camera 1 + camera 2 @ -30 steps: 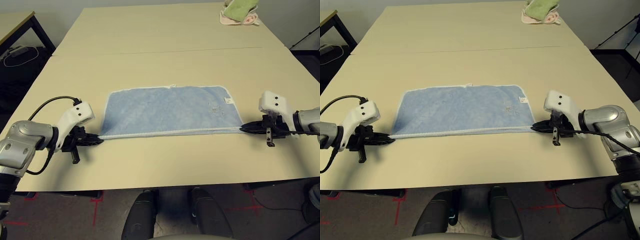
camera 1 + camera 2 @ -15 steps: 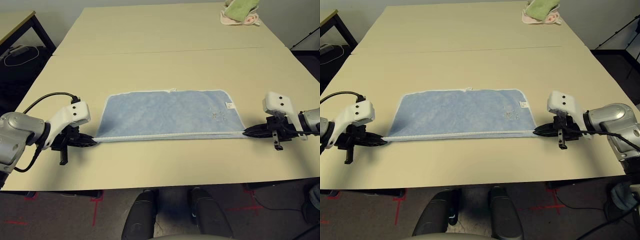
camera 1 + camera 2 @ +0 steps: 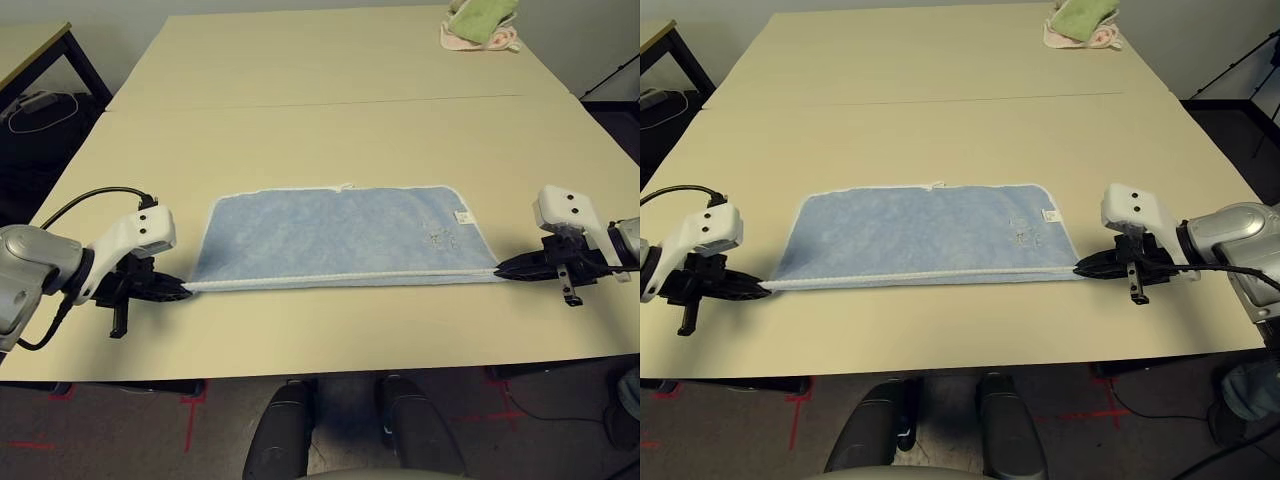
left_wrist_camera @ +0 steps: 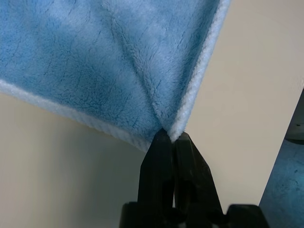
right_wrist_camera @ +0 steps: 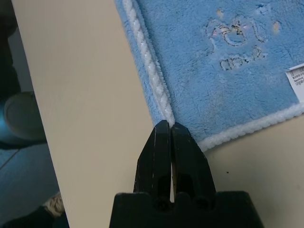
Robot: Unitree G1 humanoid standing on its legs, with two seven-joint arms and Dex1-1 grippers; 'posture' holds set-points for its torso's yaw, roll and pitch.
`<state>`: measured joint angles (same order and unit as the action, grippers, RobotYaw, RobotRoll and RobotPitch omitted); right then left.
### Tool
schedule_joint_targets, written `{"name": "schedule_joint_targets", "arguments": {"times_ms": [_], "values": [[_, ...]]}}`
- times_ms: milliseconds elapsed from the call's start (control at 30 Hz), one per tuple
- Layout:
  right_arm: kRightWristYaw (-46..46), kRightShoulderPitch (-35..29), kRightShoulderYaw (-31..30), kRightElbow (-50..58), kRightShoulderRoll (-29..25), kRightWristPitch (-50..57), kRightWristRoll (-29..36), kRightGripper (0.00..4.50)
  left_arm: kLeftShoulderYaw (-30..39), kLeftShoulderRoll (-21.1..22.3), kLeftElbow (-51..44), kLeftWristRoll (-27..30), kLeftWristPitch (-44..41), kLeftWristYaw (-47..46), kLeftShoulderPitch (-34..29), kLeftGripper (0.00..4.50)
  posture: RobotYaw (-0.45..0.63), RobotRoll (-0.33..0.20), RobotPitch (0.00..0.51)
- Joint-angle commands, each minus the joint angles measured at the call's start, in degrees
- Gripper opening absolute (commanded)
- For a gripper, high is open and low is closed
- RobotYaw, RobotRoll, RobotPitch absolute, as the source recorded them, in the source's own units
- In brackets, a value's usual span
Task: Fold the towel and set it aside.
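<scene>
The towel (image 3: 335,235) lies spread across the middle of the counter (image 3: 330,90), its near white-edged hem pulled into a straight line parallel to the counter's front edge. A strip of bare counter runs in front of that hem, and a wide open stretch lies behind the towel, up to the bundled green and pink cloths (image 3: 480,22) at the far right corner (well apart from everything else). The left claw (image 3: 182,291) is clamped on the near left corner, the right claw (image 3: 1081,268) on the near right corner; both forearms reach outward to the sides, fingers pointing inward and angled down.
</scene>
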<state>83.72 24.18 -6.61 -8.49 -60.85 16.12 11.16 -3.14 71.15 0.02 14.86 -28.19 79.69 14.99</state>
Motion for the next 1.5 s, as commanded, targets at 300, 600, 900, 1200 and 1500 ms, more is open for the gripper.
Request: {"name": "schedule_joint_targets", "arguments": {"times_ms": [300, 600, 900, 1200, 1500], "values": [[4.22, -0.19, -2.76, -0.78, -5.53, -4.12, -4.58, 0.0, 0.06, 4.09, 0.53, -0.88, 0.36, 3.27, -1.81, 0.04, 0.04, 0.0, 0.113], [3.8, 1.46, -3.59, -2.76, -5.0, -7.07, -6.41, 0.0, -1.86, 3.68, 2.57, -2.36, 2.06, 4.99, 1.24, 0.04, 0.03, 0.0, 0.109], [-2.21, 10.35, -4.79, -15.34, -0.43, -14.65, -10.57, 0.0, -7.67, -0.58, 14.07, -8.22, 6.17, 4.2, 17.53, 0.04, 0.04, 0.0, 0.109], [-11.13, 18.79, -6.73, -27.34, 4.14, -22.03, -16.75, 0.0, -12.7, -8.99, 28.99, -17.33, 13.66, -2.67, 30.64, 0.04, 0.03, 0.0, 0.11], [-20.83, 23.0, -6.38, -36.1, 8.8, -27.04, -20.01, 0.0, -13.05, -13.79, 36.27, -20.69, 16.35, -8.0, 34.73, 0.04, 0.03, 0.0, 0.113]]}}
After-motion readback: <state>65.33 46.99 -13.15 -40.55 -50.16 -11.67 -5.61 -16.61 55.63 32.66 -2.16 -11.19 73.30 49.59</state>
